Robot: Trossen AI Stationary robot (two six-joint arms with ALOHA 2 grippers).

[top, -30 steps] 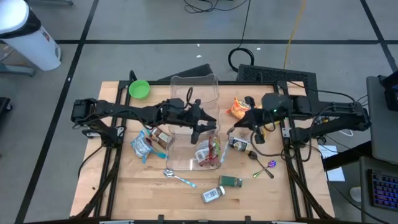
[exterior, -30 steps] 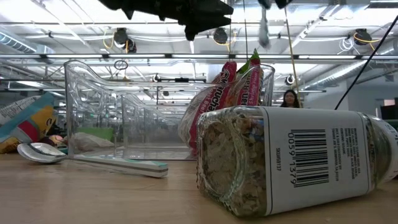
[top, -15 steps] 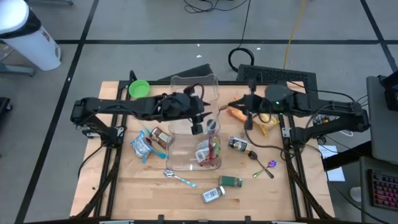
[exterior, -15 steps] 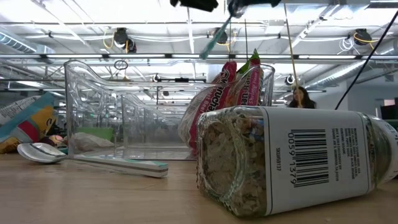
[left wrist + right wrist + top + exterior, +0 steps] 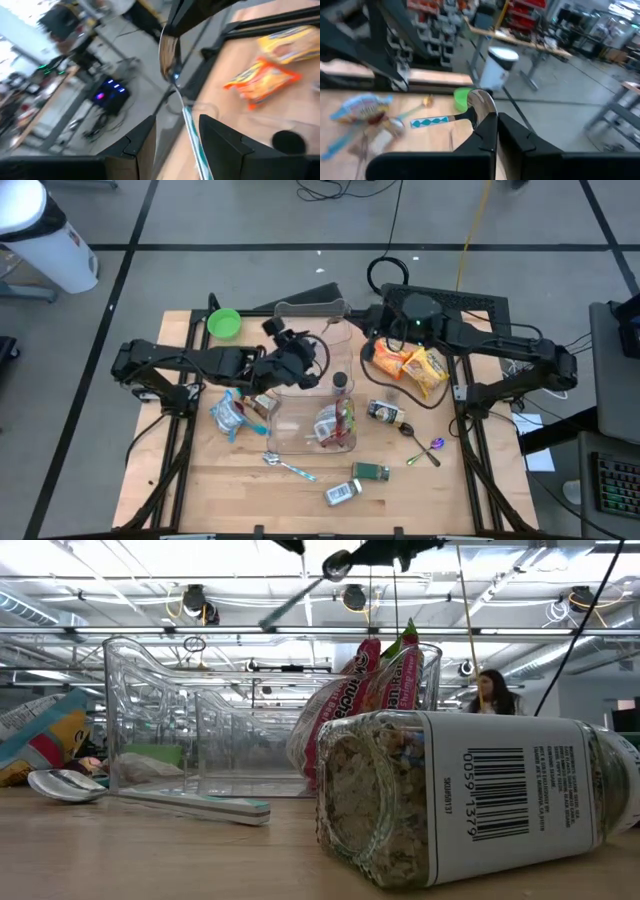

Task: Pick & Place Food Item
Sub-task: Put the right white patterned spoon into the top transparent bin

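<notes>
My right gripper [image 5: 378, 332] [image 5: 498, 135] is raised over the far right corner of the clear bin [image 5: 310, 380] and is shut on a spoon [image 5: 335, 565] with a teal patterned handle [image 5: 430, 121]. My left gripper [image 5: 320, 350] [image 5: 182, 145] is open, raised over the bin's far part. The spoon's handle [image 5: 192, 140] runs between its fingers. A red snack pack [image 5: 335, 423] and a black-capped item [image 5: 342, 383] lie in the bin. Two orange snack bags [image 5: 405, 365] lie on the table by the bin's right side. My right gripper holds the spoon by its bowl end [image 5: 479, 102], between its two fingers; the near finger hides the exact spot. The spoon is lifted clear and slants, its handle [image 5: 290, 605] pointing down toward my left gripper. Whether my left gripper touches the handle cannot be told.
A jar [image 5: 385, 412] lies right of the bin, and a blue snack bag [image 5: 232, 412] lies left of it. Three more spoons [image 5: 285, 465] [image 5: 425, 448] and two small jars [image 5: 355, 483] lie near the front. A green bowl [image 5: 224, 323] stands at the far left.
My right gripper has gone up and toward the table's far edge and left with the spoon, which has swung from hanging down to slanting toward my left gripper. My left gripper has drawn back toward the far left, up to the spoon's handle.
</notes>
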